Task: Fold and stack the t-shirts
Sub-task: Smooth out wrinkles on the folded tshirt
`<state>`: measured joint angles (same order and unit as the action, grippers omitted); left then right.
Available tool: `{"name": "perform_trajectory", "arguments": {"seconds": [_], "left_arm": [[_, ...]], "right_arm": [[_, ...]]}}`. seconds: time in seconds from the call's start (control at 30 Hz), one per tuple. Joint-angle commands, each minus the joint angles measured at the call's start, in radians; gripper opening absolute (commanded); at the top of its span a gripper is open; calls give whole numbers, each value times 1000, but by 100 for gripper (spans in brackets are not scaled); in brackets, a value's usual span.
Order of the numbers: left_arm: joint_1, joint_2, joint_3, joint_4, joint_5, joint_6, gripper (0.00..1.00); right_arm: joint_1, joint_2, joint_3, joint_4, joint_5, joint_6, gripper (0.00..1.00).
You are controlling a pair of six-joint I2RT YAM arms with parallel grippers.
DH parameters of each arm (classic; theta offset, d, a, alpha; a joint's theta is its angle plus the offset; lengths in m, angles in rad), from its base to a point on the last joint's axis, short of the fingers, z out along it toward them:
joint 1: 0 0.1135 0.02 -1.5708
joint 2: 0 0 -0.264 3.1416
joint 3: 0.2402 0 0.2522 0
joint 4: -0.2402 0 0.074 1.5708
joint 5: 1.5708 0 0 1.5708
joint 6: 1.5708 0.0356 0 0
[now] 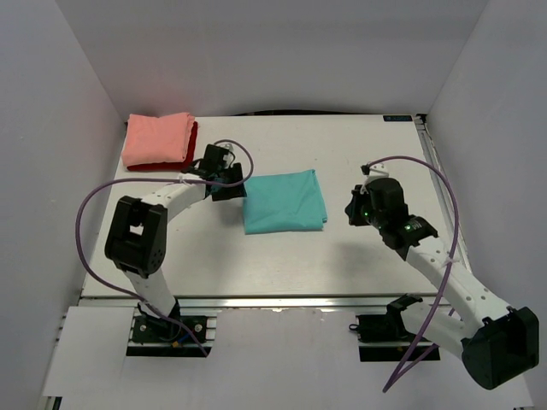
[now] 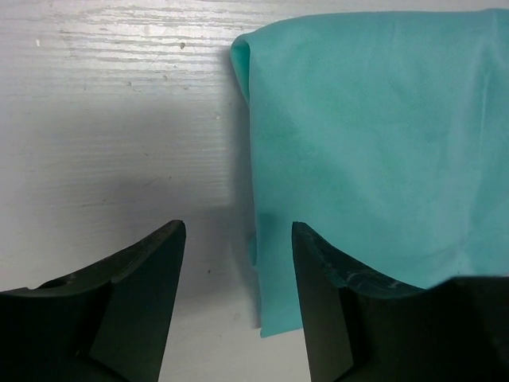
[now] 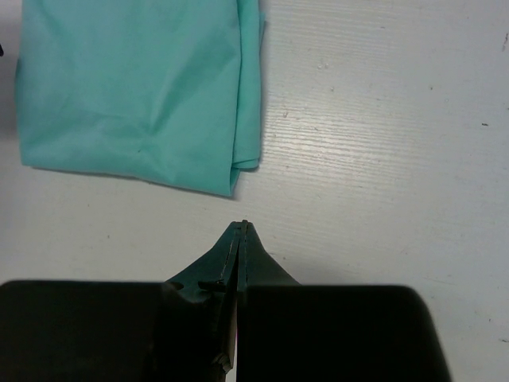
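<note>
White tabletop (image 1: pixel 359 137): your left gripper (image 1: pixel 235 186), jaws spread, sits at the left edge of the teal t-shirt (image 1: pixel 284 201); your right gripper (image 1: pixel 349 209), pressed together, stands apart.

Table (image 1: pixel 282 265) lying open on near side & betw. teal shirt (image 1: pixel 284 202) & R gripper (image 1: pixel 352 210). L gripper (image 1: pixel 232 190) crowding gap betw. shirt & far-left pink-on-red stack (image 1: pixel 160 141). Walls (image 1: pixel 51 128) closing in left, far, right.
</note>
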<state>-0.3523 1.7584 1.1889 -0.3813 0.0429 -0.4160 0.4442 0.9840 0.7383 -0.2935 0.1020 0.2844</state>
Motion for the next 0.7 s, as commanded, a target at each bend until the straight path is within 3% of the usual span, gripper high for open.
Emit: {"name": "perform_trajectory", "arguments": {"seconds": [0.0, 0.13, 0.5, 0.67], "left_arm": [[9, 18, -35, 53, 69, -12, 67], [12, 53, -54, 82, 107, -29, 79], [21, 167, -146, 327, 327, -153, 74], [22, 199, -170, 361, 371, -168, 71]], "right_arm": [[-4, 4, 3, 39, -10, -2, 0], [-5, 13, 1, 43, -12, -2, 0], [-5, 31, -7, 59, -4, -8, 0], [-4, 42, -1, 65, 1, -11, 0]]}}
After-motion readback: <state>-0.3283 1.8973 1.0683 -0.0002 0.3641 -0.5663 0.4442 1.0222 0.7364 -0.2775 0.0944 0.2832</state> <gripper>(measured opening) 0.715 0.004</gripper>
